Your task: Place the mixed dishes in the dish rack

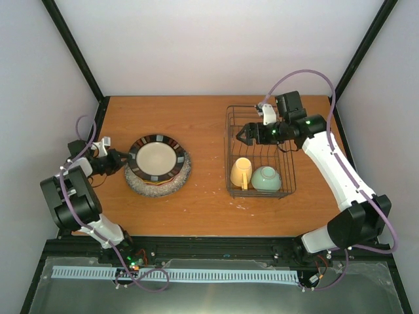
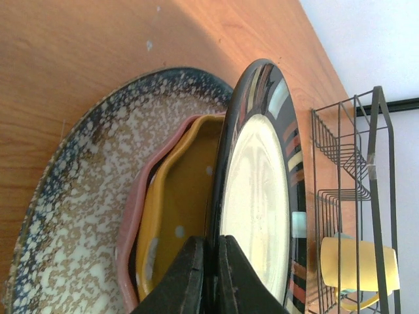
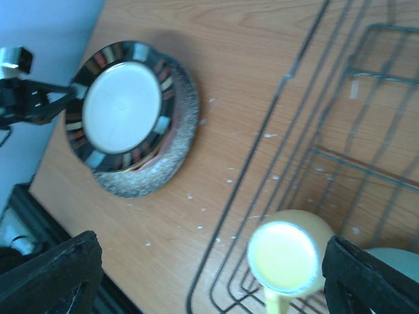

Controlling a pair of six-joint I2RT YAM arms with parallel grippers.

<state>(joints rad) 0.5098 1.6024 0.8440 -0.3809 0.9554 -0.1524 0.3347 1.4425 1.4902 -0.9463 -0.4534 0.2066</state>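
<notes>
A black-rimmed plate with a cream centre [image 1: 156, 157] tops a stack on a speckled plate [image 1: 177, 182], left of centre. My left gripper [image 1: 122, 160] is shut on the black-rimmed plate's left rim [image 2: 255, 196], lifting that edge off a yellow dish [image 2: 180, 209] and a pink dish [image 2: 134, 216] beneath. The dark wire dish rack [image 1: 260, 150] stands at the right, holding a yellow mug [image 1: 241, 173] and a pale green bowl [image 1: 266, 178]. My right gripper [image 1: 243, 135] is open and empty, above the rack's left side; the mug [image 3: 288, 252] lies below it.
The wooden table [image 1: 209, 209] is edged by black frame posts and white walls. The speckled plate [image 3: 167, 163] and the rack's wires [image 3: 340, 163] show in the right wrist view. Small white specks lie on the wood between the stack and the rack.
</notes>
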